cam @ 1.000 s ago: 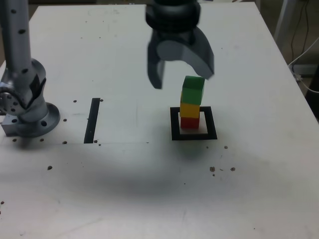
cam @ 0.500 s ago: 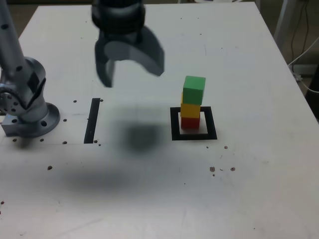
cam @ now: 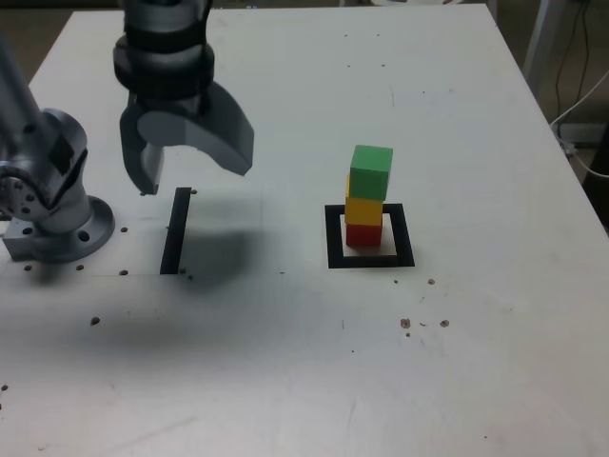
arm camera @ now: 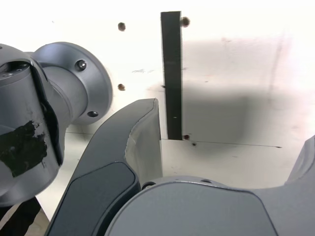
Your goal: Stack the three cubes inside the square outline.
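Gripper: the gripper (cam: 190,162) hangs above the white table (cam: 285,362) with its two jaws spread wide and nothing between them.
Under the gripper: a straight black tape strip (cam: 175,230) lies right below it, and the gripper's dark shadow falls on the table beside the strip.
Next to the gripper: the round grey arm base (cam: 52,205) stands close by, on the exterior view's left.
Cubes: the green cube (cam: 370,172) sits on the yellow cube (cam: 363,209), and the yellow one sits on the red cube (cam: 361,234). This little tower stands well away from the gripper, on the exterior view's right.
Square outline: the black square outline (cam: 370,236) goes around the bottom of the tower, which stands inside it, nearer its left side in the exterior view.
In the way: nothing stands between the gripper and the tower, only bare table.
Wrist view only: it shows the tape strip (arm camera: 171,73), the arm base (arm camera: 54,108) and small dark holes in the table up close. It does not show the cubes or the square.
Exterior view only: it shows the tower, the square, and the table's far and right edges.
Room: much open table lies past the tower and toward the camera.
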### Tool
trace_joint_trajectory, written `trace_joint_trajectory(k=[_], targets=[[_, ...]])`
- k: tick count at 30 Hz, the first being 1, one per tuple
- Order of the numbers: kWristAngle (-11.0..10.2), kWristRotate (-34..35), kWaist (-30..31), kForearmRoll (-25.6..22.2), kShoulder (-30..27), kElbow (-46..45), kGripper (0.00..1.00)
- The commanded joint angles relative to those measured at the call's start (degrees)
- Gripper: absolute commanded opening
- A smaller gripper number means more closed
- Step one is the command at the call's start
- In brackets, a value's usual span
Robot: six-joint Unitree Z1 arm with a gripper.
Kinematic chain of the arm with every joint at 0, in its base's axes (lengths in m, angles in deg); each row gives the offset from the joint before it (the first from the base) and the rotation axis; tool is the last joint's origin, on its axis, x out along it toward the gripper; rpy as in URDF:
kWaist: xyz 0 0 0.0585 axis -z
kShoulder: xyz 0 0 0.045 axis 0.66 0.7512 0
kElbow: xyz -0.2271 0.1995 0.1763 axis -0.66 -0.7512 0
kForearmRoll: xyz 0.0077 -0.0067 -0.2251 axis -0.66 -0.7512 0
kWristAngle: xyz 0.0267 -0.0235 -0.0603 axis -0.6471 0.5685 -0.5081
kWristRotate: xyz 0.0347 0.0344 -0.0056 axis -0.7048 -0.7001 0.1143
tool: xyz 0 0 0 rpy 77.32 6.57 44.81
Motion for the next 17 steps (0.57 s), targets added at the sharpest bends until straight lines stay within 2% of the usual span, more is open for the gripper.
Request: trace_joint_trajectory(k=[1, 17], targets=[[0.5, 0.1, -0.1, 1.6, -0.3, -1.7, 1.0], [2.7, 0.1, -0.2, 10.0, 0.0, -10.4, 1.0]])
